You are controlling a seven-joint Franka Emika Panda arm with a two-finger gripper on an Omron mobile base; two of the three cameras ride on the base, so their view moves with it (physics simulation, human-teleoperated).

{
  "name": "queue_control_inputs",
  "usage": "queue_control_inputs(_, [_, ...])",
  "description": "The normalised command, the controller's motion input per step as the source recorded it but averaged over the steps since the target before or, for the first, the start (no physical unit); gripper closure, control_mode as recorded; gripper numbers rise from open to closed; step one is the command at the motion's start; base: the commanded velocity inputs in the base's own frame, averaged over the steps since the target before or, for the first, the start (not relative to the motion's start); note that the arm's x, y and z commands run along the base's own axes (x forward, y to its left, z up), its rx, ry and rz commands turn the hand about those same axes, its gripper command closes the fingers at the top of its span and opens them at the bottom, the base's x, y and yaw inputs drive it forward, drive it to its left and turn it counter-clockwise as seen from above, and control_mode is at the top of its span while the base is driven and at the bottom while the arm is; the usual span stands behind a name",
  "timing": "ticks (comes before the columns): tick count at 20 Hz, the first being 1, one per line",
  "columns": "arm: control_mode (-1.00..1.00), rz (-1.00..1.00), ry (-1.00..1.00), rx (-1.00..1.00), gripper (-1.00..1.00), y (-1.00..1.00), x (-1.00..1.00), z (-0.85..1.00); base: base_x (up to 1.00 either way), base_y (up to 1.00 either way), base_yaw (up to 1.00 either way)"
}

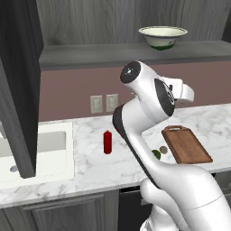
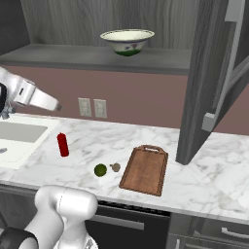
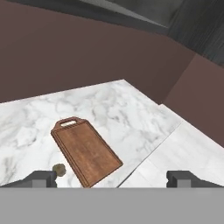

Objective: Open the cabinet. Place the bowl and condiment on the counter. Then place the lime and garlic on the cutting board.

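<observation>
1. Marble counter (image 2: 204, 170) carries the reddish-brown cutting board (image 2: 145, 170), which lies flat with its handle end toward the wall.
2. Lime (image 2: 100, 169) and garlic (image 2: 115, 167) sit on the marble just beside each other, at about 9 o'clock of the board in the right base view, the garlic being the nearer of the two to the board; neither is on it.
3. Red condiment (image 2: 62, 144) stands upright on the counter, well apart from the board at its 9 o'clock, near the sink (image 2: 19, 133).
4. Bowl (image 2: 127, 41) rests upright on the shelf of the cabinet (image 2: 209, 82), at 12 o'clock above the lime and garlic; the cabinet doors stand open.
5. Gripper (image 3: 112, 178) hangs above the counter with its jaws spread wide and nothing between them; in the hand view the board lies at about 11 o'clock of it, and the garlic shows beside the left fingertip (image 3: 43, 177).
6. Two wall outlets (image 2: 92, 107) sit on the backsplash at 12 o'clock of the condiment.
</observation>
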Motion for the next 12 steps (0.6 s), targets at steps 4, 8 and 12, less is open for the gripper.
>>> queue_control_inputs(4, [-1.0, 0.0, 0.0, 0.05, -1.0, -0.24, -0.05, 0.17, 0.0, 0.0, 0.0])
queue_control_inputs(8, [-1.0, 0.0, 0.0, 0.04, -1.0, -0.13, -0.09, 0.09, 0.0, 0.0, 0.0])
queue_control_inputs(12, [-1.0, 0.0, 0.0, 0.06, -1.0, -0.11, -0.11, 0.09, 0.0, 0.0, 0.0])
